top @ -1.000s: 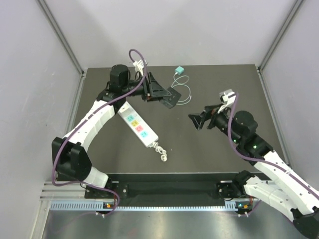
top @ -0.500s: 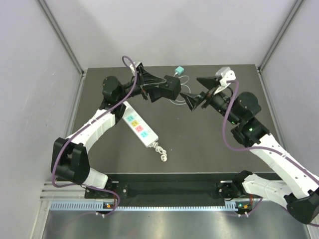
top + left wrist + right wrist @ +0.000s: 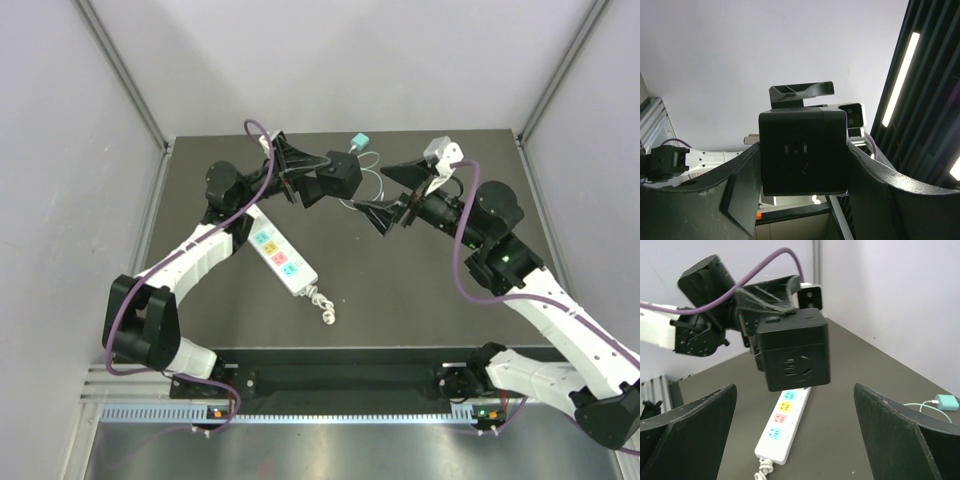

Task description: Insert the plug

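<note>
- Currently your left gripper (image 3: 336, 181) is clamped on the black socket cube (image 3: 795, 352). In the left wrist view you see its fingers (image 3: 742, 187) pressed against both side faces.
- The cube is up in the air, past the far end of the white power strip (image 3: 278, 255) and off to its right, clear of it. One socket face points at the right wrist camera.
- Your right gripper (image 3: 386, 194) is spread wide and holds nothing. It is raised further right of the strip, near the cube but apart from it, with the jaws facing the cube.
- The strip lies flat on the table (image 3: 420, 300), coloured outlets up, with a coiled cord (image 3: 325, 308) at its near end.
- A teal charger (image 3: 360, 141) with a white cable (image 3: 919, 405) lies on the table well beyond the strip's far end.
</note>
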You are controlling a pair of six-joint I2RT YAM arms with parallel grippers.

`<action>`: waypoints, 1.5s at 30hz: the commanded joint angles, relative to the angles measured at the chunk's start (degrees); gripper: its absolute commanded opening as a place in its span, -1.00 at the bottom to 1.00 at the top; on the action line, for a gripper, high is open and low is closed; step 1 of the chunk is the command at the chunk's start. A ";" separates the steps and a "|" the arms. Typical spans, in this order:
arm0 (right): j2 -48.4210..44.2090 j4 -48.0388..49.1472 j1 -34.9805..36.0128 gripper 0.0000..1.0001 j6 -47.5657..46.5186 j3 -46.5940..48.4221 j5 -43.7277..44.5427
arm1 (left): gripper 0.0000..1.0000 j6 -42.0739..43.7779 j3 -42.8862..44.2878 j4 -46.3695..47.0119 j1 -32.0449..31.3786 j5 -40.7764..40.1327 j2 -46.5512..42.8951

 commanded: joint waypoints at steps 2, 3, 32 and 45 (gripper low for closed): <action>0.48 2.24 0.62 0.98 -2.22 0.26 -6.00 | -1.00 0.98 0.96 -2.21 -0.51 -0.09 -3.15; 0.57 2.59 0.62 1.00 -2.22 0.17 -5.92 | -1.00 2.90 0.96 -3.26 -0.86 -0.18 -3.50; -4.88 -19.90 0.79 0.98 4.10 3.51 4.10 | -1.00 56.26 16.42 -54.60 -1.66 5.19 -2.97; -6.64 5.56 7.64 0.89 17.66 -11.17 23.86 | -1.00 25.87 -5.45 -22.88 -3.24 -25.27 -18.60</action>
